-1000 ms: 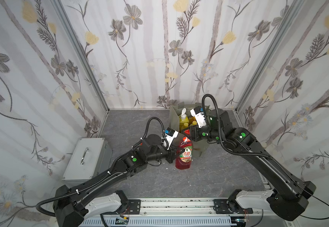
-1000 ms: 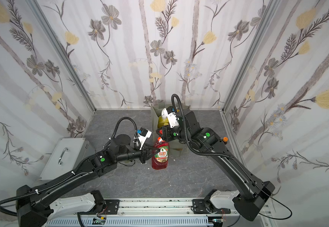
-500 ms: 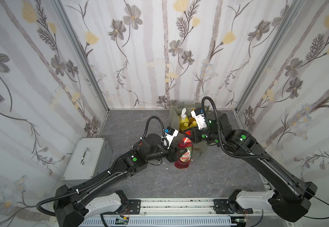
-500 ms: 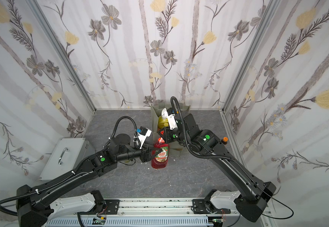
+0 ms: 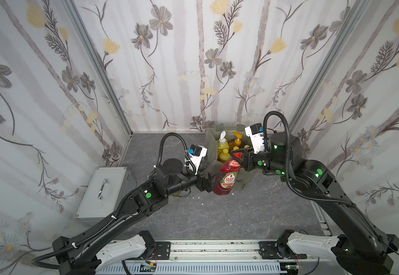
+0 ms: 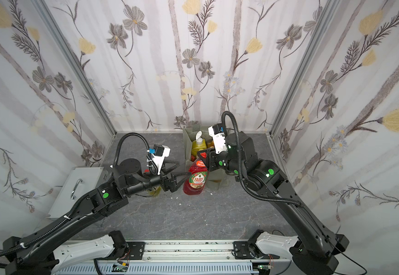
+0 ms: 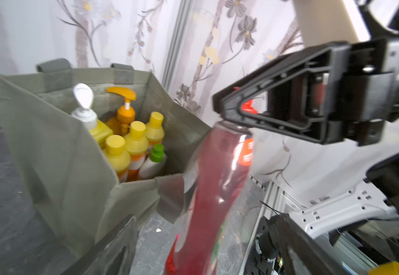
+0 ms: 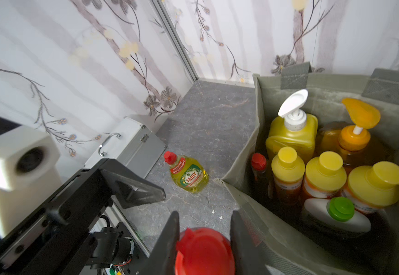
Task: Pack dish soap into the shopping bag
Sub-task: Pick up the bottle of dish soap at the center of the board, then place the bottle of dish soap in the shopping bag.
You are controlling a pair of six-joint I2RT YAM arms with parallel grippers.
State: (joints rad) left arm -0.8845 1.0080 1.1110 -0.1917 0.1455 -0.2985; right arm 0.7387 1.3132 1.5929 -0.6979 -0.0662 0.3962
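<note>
"Why does the right arm hold the red bottle [image 5: 227, 177] by its very top?"

"Look at the shape. It has a wide, waisted belly of slick, glossy plastic and a small hard cap. The right fingers [image 8: 167, 240] pinch that red cap from both sides. I'd guess that's the surest hold for carrying it upright over a rim."

"And the left arm?"

"The left fingers [image 6: 180, 176] are spread wide, one on each side of the bottle's body, with a gap on both sides. They aren't pressing it."

"So where is the bottle, exactly?"

"It's upright, just outside the shopping bag [image 7: 58, 166], close against its near wall. I can't tell whether its base rests on the surface [image 5: 217, 219] or hangs just clear."

"The bag looks soft."

"It's boxy grey-green fabric with slightly sagging walls and an open mouth. The yellow pump bottle [image 8: 291, 133] and the orange pump bottle [image 8: 354, 138] stand at the back, with yellow-capped bottles [image 8: 324, 171] packed close in front. A white green-capped bottle [image 8: 336, 214] leans low beside them. The free room seems to be on the near side, so this one probably goes there."

"Is anything left outside the bag?"

"A yellow-green bottle [image 8: 189, 176] stands on the marbled grey surface, near the metal box [image 5: 103, 190] with the handle."
</note>
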